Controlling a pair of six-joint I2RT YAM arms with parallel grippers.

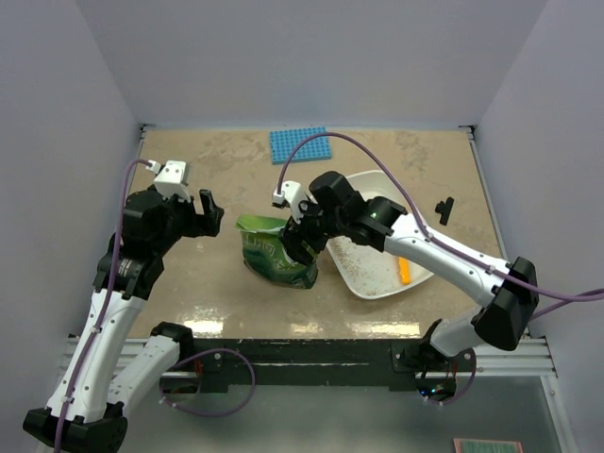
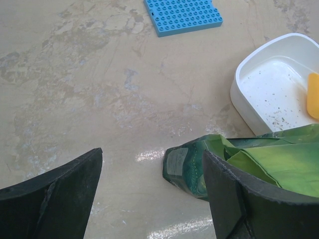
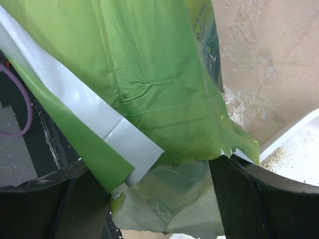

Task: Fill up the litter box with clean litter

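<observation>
**Operator:** Where are my things?

**Spotter:** Your litter box (image 1: 370, 283) sits on the desk (image 1: 212, 283), right of centre. The clean litter (image 2: 276, 114) in it is only a thin scatter of granules, so I'd call it far from filled. The green foil bag (image 1: 274, 255) slumps just beside the box's left rim, and its contents are hidden from you.

**Operator:** And my end effectors?

**Spotter:** Your right end effector (image 3: 149, 199) is spread wide. The bag's ragged top edge hangs between its fingers, and it pinches nothing. Your left end effector (image 2: 152, 189) is spread too, empty, hovering left of the bag and apart from it.

**Operator:** How will the bag handle?

**Spotter:** Expect soft, crinkly, slippery foil that folds under load, and it is probably bottom-heavy if grains are inside. I'd take one hold at the top fold and another low on the left corner, so you can tip the mouth over the rim. The box looks stiff and light, so a nudge may slide it.

**Operator:** Anything in the way?

**Spotter:** The orange scoop (image 1: 404, 271) lies inside the box toward its right, where a pour could land. The blue studded mat (image 1: 299, 144) lies at the far side, and a small black piece (image 1: 444, 206) lies right of the box. Both are well apart from your path.
</observation>
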